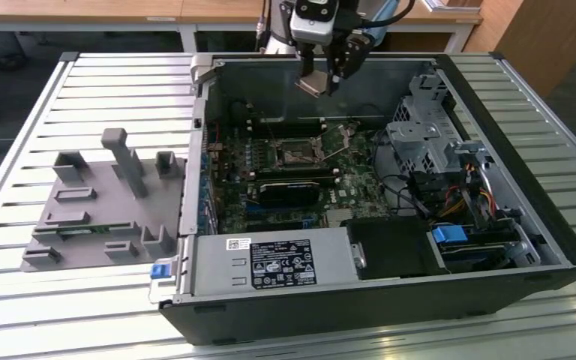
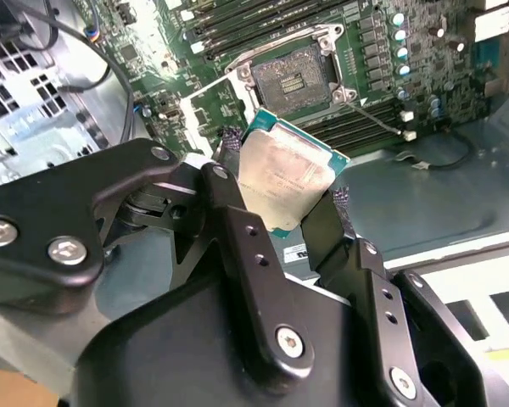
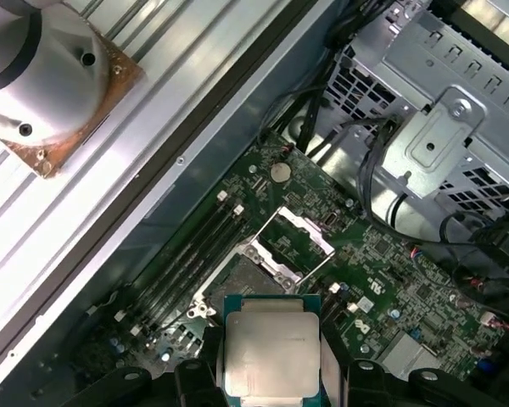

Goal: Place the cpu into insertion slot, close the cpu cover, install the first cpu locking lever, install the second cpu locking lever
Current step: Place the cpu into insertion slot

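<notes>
My gripper (image 1: 325,73) hangs above the back of the open computer case (image 1: 528,225), shut on the cpu (image 1: 313,84). In both wrist views the cpu (image 2: 284,180) (image 3: 271,352) is a silvery square with a teal edge, clamped by its sides between the black fingers (image 2: 237,229). The insertion slot (image 1: 294,154) (image 2: 293,75) (image 3: 244,278) lies uncovered on the green board, below and apart from the chip. The cpu cover (image 3: 299,233) stands hinged open beside the slot. A thin wire lever (image 2: 375,119) sticks out next to the socket.
A grey fixture with upright posts (image 1: 103,199) lies on the slatted table at the exterior view's left. Inside the case are a metal drive cage (image 1: 423,139), a power supply (image 1: 273,264), cables (image 1: 458,199), a long black module (image 1: 290,191) and memory slots (image 2: 237,21).
</notes>
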